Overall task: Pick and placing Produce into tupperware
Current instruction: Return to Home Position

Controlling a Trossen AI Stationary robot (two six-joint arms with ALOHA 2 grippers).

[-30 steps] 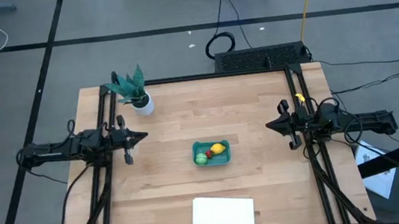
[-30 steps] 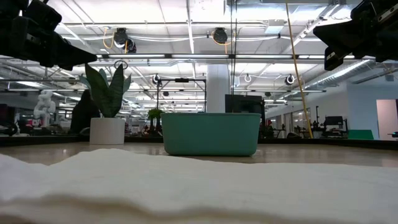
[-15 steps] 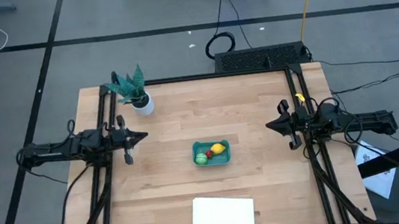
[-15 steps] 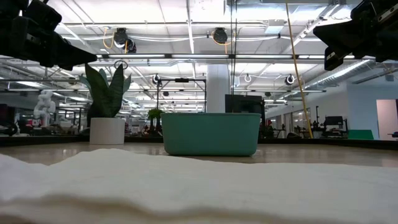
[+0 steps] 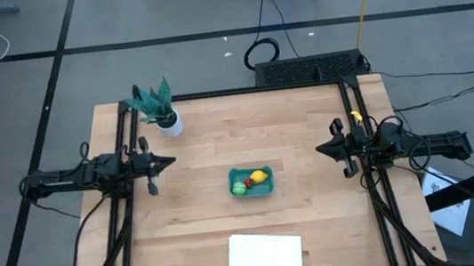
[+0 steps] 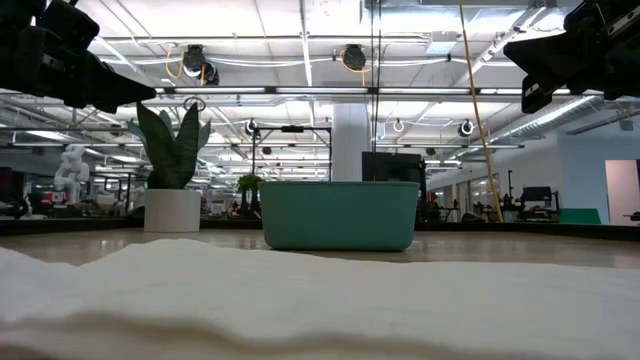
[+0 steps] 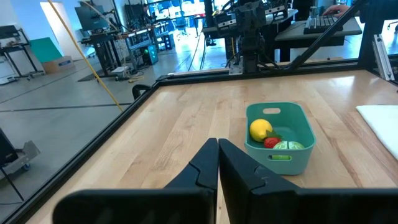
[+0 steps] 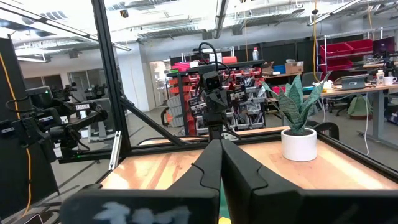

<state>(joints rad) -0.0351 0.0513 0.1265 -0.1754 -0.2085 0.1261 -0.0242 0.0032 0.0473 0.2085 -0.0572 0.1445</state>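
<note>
The teal tupperware stands near the table's middle, seen also in the low view and the left wrist view. Inside it lie the yellow lemon, the small red piece and the round light-green piece. My left gripper hovers at the table's left side, fingers shut and pointing at the tupperware. My right gripper hovers at the right side, shut, also pointing toward the middle. Neither holds anything.
A potted plant in a white pot stands at the far left corner. A flat white sheet lies by the near edge. Black frame rails run along both sides. Bare wood lies between each gripper and the tupperware.
</note>
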